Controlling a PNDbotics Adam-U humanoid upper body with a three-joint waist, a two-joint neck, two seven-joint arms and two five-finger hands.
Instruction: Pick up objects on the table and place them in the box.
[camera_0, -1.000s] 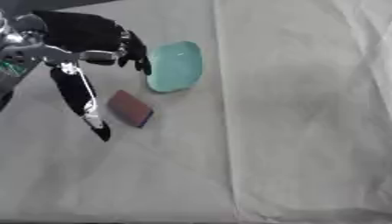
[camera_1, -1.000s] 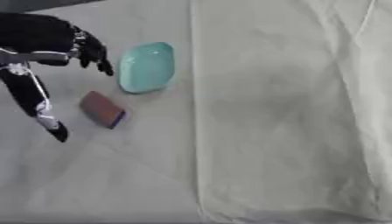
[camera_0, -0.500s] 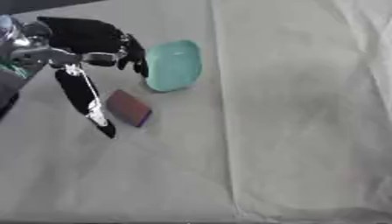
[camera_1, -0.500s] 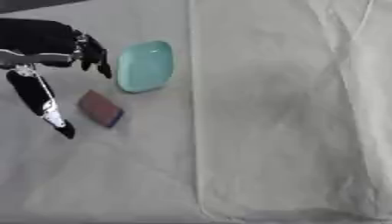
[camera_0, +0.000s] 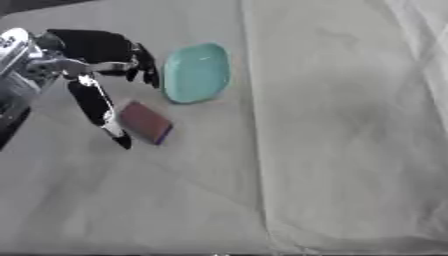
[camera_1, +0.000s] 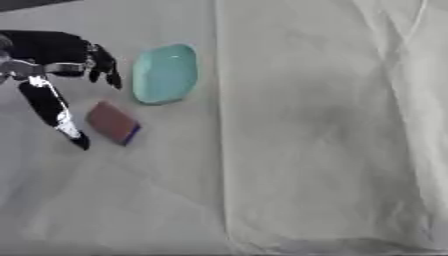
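Note:
A teal oval object (camera_0: 197, 73) lies on the white cloth at the upper left. Below and left of it lies a small flat dark-red block (camera_0: 144, 122) with a blue edge. My left hand (camera_0: 94, 55) comes in from the left and hovers over the cloth beside both. Its thumb (camera_0: 98, 109) stretches down along the left side of the red block, and its fingers (camera_0: 145, 68) curl down toward the left edge of the teal object. Nothing is held between them. My right hand shows in neither view.
A white wrinkled cloth (camera_0: 332, 150) covers the table, with a fold line (camera_0: 254, 125) running top to bottom. A dark strip (camera_0: 35, 5) shows at the upper left edge. No box is in view.
My left hand has shifted down and sideways; its thumb still reaches beside the red block. The two objects lie where they were.

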